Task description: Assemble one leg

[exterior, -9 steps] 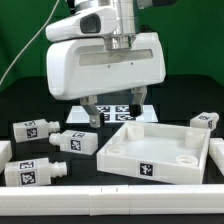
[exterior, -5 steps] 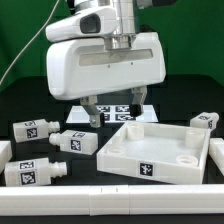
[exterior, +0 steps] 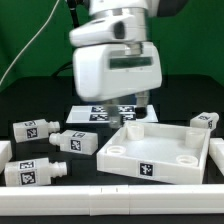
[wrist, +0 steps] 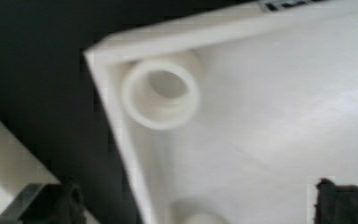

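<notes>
Watching remotely, I am seeing the gripper (exterior: 122,107) hanging, fingers spread apart, over the smooth white tray's (exterior: 118,155) round corner hole (wrist: 158,92), a chunky square-section leg (exterior: 77,141) lying beside it on the dark tabletop (exterior: 86,166).

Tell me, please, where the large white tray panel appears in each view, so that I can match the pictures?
Exterior view: the tray panel sits low, toward the exterior view's right.
Wrist view: the tray panel fills most of the picture, one corner with a round hole showing.
Shared landmark: the tray panel's corner under the open gripper, probably that same holed corner.
</notes>
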